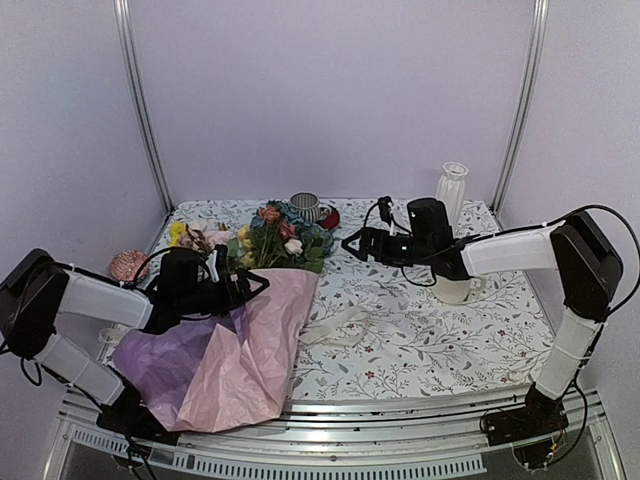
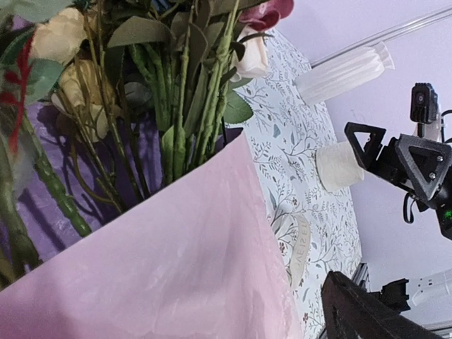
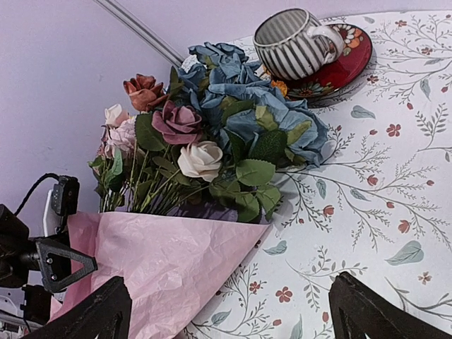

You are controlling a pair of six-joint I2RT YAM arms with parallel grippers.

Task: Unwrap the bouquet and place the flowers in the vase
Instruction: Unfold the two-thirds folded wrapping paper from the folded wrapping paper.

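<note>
- Far left: a pink rounded object [image 1: 128, 265] lay at the edge of the surface [image 1: 420, 340]; I could not tell what it was.
- Left end effector [image 1: 250, 285]: over the left part of the bouquet [image 1: 240, 350], above the stems. Released. The wrist view showed one finger [image 2: 353, 314] at the frame's far edge; tissue hid the other side. It gripped nothing.
- Bouquet: at the left of the surface. The pink-purple tissue was spread as a loose sheet, its lower corner reaching the near edge.
- Flowers [image 1: 275, 235]: on the tissue, stems under its fold, heads pointing to the far edge.
- Striped cup [image 3: 289, 46] on a red saucer [image 3: 353, 60]: just behind the blue roses.
- Ribbon [image 1: 335, 325]: untied, flat on the surface just right of the tissue.
- Right end effector [image 1: 358, 243]: above the surface near the flower heads, not touching them. Fingers spread wide, nothing between them.
- Cream mug [image 1: 455, 288]: partly hidden under the right arm.
- Vase [image 1: 452, 190]: upright at the far right, well apart from the flowers.
</note>
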